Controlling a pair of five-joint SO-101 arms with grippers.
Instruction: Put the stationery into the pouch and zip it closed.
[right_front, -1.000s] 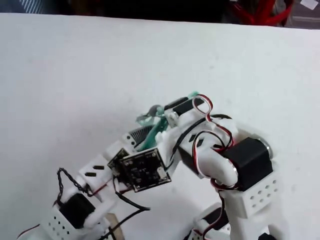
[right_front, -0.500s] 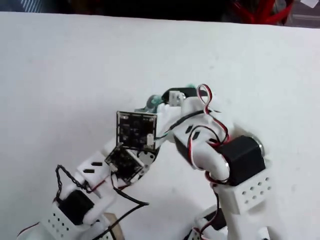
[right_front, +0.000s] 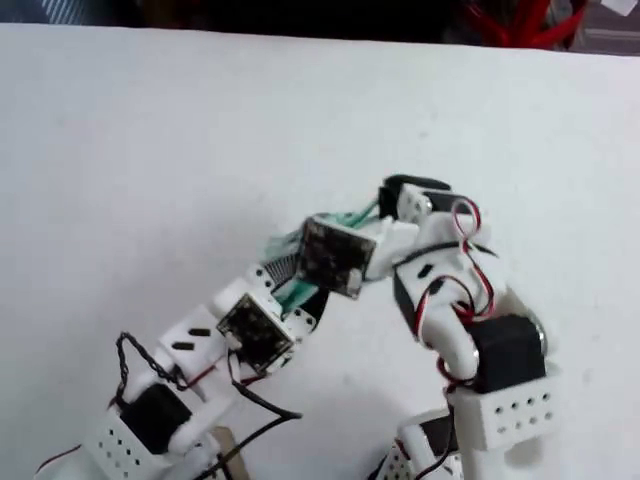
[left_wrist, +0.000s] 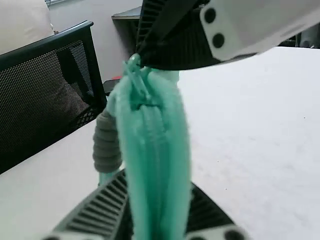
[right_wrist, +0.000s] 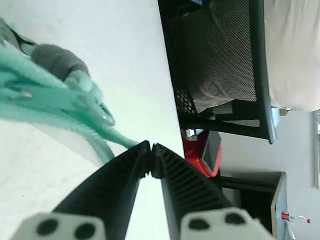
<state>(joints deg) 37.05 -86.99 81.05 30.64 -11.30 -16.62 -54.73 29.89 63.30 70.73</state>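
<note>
A teal pouch (left_wrist: 152, 150) hangs upright above the white table, squeezed from both sides by the ridged fingers (left_wrist: 107, 210) of my left gripper (left_wrist: 157, 205). My right gripper (right_wrist: 150, 150) is shut on the pouch's teal zipper pull (right_wrist: 117, 137) at the far end of the zip. From the left wrist view its black fingers (left_wrist: 165, 30) pinch the pouch's top. A grey ribbed piece (left_wrist: 106, 145) sticks out beside the pouch (right_wrist: 45, 90). In the high view both arms meet over the pouch (right_front: 296, 290) in the middle of the table.
The white table (right_front: 150, 130) is bare all around the arms. A black mesh chair (left_wrist: 45, 95) stands past the table's edge, with a red object (right_wrist: 202, 150) on the floor near it. Loose black and red cables (right_front: 135, 360) hang off the arms.
The right arm's wrist has swung up and to the right, its camera board now sitting higher over the pouch. The left arm has stayed nearly still, holding the pouch.
</note>
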